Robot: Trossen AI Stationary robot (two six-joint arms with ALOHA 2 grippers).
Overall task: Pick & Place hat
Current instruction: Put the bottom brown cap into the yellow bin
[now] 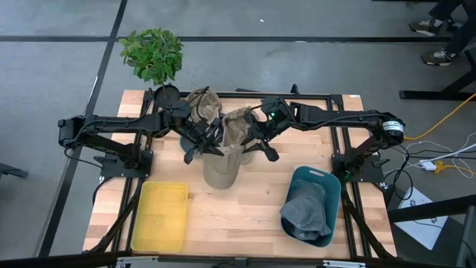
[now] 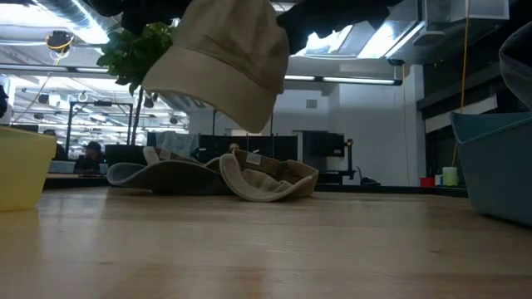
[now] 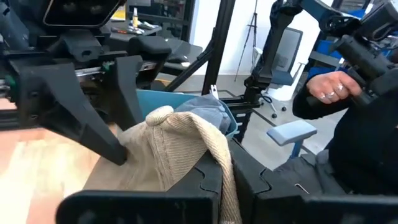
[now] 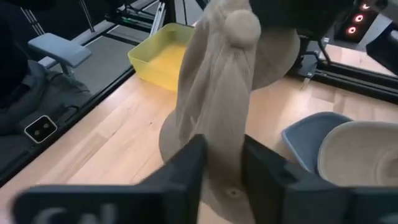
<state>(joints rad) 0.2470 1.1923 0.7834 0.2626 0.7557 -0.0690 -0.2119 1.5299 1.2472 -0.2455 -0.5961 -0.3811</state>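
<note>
High view: in the middle of the frame, the left gripper (image 1: 202, 143) and the right gripper (image 1: 253, 140) are both pinching one tan hat (image 1: 223, 152), holding it up off the table (image 1: 245, 216). It looks like the carrying step. Next, one gripper probably needs to let go so the other can carry the hat to the yellow bin (image 1: 161, 216) at lower left or the blue bin (image 1: 321, 192) at lower right.

Two robot arms reach over one wooden surface (image 1: 253, 216). Hats: one tan hat (image 1: 223, 160) held up, at least one more tan hat (image 2: 266, 178) lying flat, at least two grey hats (image 1: 303, 212). One yellow bin (image 1: 160, 216), one blue bin (image 1: 327, 186), one potted plant (image 1: 152, 53).
</note>
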